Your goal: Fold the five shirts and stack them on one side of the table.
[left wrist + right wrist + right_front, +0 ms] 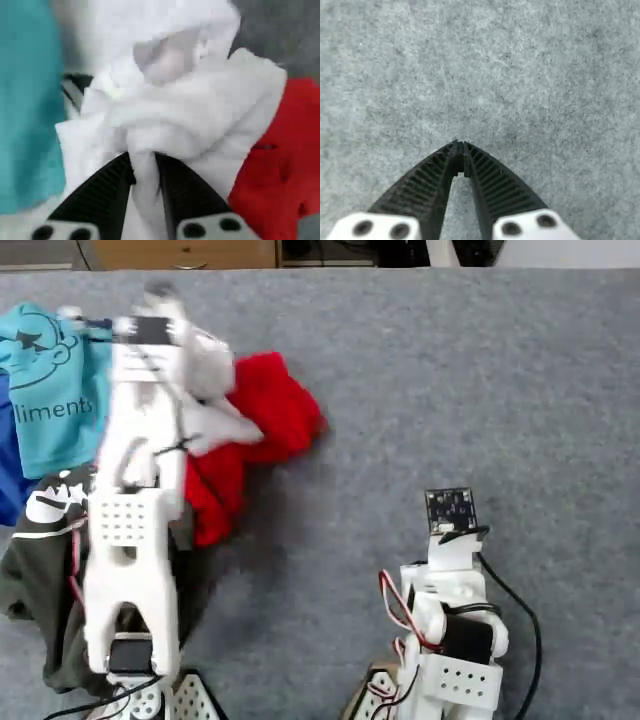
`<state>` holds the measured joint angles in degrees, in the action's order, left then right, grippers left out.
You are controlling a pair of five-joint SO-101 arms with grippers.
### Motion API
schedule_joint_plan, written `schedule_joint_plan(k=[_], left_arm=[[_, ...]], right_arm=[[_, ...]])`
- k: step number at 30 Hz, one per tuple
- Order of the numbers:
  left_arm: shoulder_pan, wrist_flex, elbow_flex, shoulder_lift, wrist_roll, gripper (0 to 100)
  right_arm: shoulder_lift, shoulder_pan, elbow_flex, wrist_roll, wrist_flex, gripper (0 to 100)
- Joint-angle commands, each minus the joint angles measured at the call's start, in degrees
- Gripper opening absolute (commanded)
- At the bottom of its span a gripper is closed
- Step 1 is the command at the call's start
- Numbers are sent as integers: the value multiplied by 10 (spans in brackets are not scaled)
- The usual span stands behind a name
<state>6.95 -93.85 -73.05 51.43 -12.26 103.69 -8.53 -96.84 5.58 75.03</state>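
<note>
So, the left gripper (145, 172) is clamped on a pinch of the white shirt (200, 115), which bunches up right ahead of its jaws in a crumpled wad with no real long axis. Touching that wad, the red shirt (285, 170) lies to the gripper's right and the teal shirt (25, 110) to its left. Way off, the right gripper (464, 155) sits pinched shut on nothing over bare table (545, 75), so the left arm looks like the nearer one for spreading it out.

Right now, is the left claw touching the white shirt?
Touching. The left wrist view shows the left claw pinched shut on a bunched fold of the white shirt, with cloth squeezed between both fingers.
</note>
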Motion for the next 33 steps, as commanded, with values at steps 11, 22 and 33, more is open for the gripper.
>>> schedule_joint_plan(k=[11, 22, 33], left_arm=[[238, 195, -185, -26, -26, 19], [331, 169, -61, -26, -24, 19], [328, -69, -48, -32, -28, 274]], right_arm=[[50, 2, 0, -5, 4, 5], [50, 2, 0, -5, 4, 5], [50, 2, 0, -5, 4, 5]])
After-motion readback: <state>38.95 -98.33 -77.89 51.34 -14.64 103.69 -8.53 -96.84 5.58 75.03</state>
